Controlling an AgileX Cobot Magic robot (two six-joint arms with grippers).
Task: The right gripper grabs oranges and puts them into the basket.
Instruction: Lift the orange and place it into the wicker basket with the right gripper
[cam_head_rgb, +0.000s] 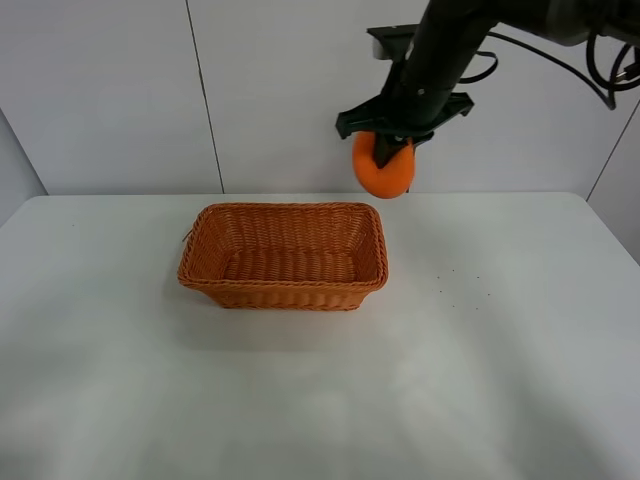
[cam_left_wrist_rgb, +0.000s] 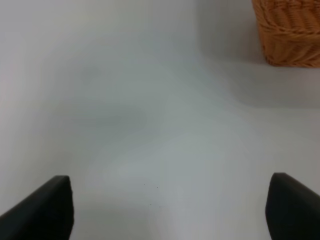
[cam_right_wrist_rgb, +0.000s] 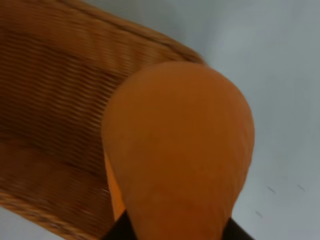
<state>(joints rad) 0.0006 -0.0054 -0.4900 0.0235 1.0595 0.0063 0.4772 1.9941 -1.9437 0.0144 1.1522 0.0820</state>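
High view, right pincer: the right pincer (cam_head_rgb: 391, 152) hangs in the air and holds the orange (cam_head_rgb: 383, 172); one black finger crosses the front of the fruit; the other finger is hidden behind it
High view, arm: the black arm (cam_head_rgb: 445, 45) is at the top right; its upper part is cut off by the edge; the cables (cam_head_rgb: 600, 45) are cut off there too
High view, orange: it is up off the desk (cam_head_rgb: 500, 380), near the right end of the basket (cam_head_rgb: 282, 293); it touches neither; I cannot tell from here if it is right over the basket or behind it
High view, basket: it stands flat on the desk; its woven floor shows
High view, small marks: a few tiny dark specks (cam_head_rgb: 460, 285) lie on the desk to the right of the basket; they are too small to tell what they are
Left wrist view, left pincer: the left pincer (cam_left_wrist_rgb: 170, 210) is wide; only two black finger tips (cam_left_wrist_rgb: 45, 212) show, the rest is cut off; bare desk lies between them
Left wrist view, basket: only one corner shows, at the edge; it is well apart from the finger tips
Right wrist view, orange: it fills about a third of the picture and is blurry; its knob and stem cannot be made out
Right wrist view, right pincer: only two small dark bits show at the edge, one on each side of the orange
Right wrist view, basket: it is blurry; its rim and inner wall show behind the orange on one side, the desk on the other; the orange hides part of the rim
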